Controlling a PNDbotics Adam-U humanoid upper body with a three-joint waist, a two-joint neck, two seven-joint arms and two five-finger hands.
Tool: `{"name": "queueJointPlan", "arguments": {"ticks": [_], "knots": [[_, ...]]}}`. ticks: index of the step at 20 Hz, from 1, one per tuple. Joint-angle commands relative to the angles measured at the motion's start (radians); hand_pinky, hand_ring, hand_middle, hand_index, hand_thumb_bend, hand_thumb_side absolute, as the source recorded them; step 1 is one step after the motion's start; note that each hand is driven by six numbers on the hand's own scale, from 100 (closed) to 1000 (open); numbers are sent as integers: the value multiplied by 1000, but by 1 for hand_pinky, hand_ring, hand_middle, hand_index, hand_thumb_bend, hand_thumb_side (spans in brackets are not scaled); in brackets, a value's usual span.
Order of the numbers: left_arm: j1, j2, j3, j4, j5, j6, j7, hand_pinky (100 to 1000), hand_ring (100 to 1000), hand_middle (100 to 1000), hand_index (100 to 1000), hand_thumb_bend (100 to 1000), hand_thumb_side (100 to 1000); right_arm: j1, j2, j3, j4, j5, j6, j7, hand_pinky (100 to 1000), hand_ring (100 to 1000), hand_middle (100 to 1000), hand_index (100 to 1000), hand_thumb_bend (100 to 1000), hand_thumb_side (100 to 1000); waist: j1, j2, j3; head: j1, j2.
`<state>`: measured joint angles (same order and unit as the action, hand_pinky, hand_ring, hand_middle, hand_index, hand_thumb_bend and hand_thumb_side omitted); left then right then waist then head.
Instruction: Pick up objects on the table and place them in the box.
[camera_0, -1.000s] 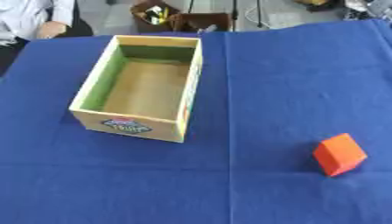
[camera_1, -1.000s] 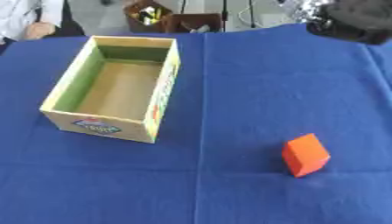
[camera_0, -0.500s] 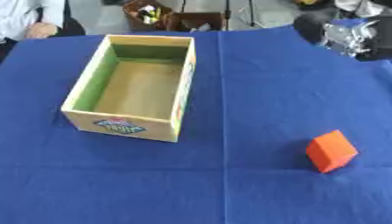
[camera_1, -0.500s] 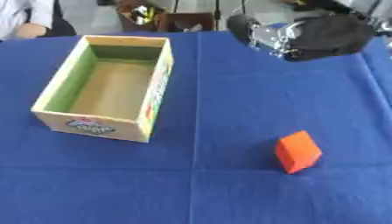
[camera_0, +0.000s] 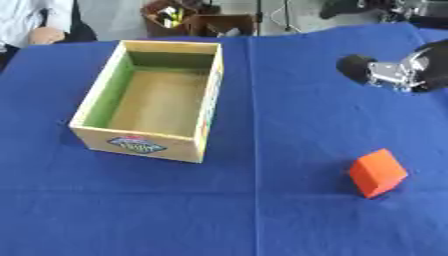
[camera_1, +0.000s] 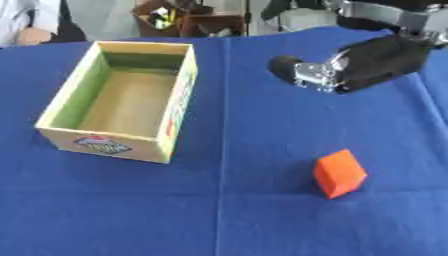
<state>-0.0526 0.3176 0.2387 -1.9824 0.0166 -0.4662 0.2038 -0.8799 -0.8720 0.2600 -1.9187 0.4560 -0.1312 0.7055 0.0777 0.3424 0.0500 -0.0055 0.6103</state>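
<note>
A blue cloth (camera_0: 262, 210) covers the table across the whole work area, with a faint crease running from far to near down its middle. An open cardboard box (camera_0: 208, 107) stands on the left half of the cloth, its long sides running from near to far and slightly askew to the table edge. The box interior shows a green inner wall on the left and far sides and a plain tan floor, and nothing lies inside it. A coloured printed label (camera_0: 136, 144) sits on the near outer wall of the box. An orange block (camera_1: 339, 173) rests on the cloth in the near right area, well apart from the box and lying flat on one face, turned at an angle to the table edge. The right hand (camera_1: 350, 67) enters from the far right, held above the cloth at a position farther away than the block and to the right of the box. It touches neither the block nor the box. The hand is black with silver metal parts at its leading end, and it is blurred in both views, so whether its fingers are spread or curled cannot be told. It holds nothing that can be seen. Beyond the far edge of the table stands a brown container (camera_0: 179, 17) with mixed contents.
</note>
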Motion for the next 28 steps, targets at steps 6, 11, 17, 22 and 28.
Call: {"name": "queueJointPlan", "arguments": {"ticks": [6,11,17,22,28], "knots": [[0,35,0,-18,3,2,-5,445,615,574,819,523,997,32,-65,-39,-23,-37,-40,90,860,913,868,949,387,797,-5,-24,-5,7,-14],[0,35,0,-18,5,4,-6,445,615,574,819,522,996,72,-87,-52,-28,-52,-54,168,863,919,876,961,473,619,-6,-26,-7,10,-16],[-2,36,-1,-18,6,5,-9,445,615,574,818,521,995,118,-113,-45,-29,-24,-54,201,875,925,865,994,469,506,-6,-25,-8,10,-19],[-3,37,-2,-18,7,6,-11,445,615,575,818,521,994,154,-127,-27,-18,7,-54,201,883,928,862,1000,404,464,-8,-24,-7,8,-21],[-5,36,-2,-18,7,8,-13,445,615,575,818,521,993,183,-130,-11,-4,27,-56,201,884,927,859,1000,418,439,-9,-21,-7,7,-23]]}}
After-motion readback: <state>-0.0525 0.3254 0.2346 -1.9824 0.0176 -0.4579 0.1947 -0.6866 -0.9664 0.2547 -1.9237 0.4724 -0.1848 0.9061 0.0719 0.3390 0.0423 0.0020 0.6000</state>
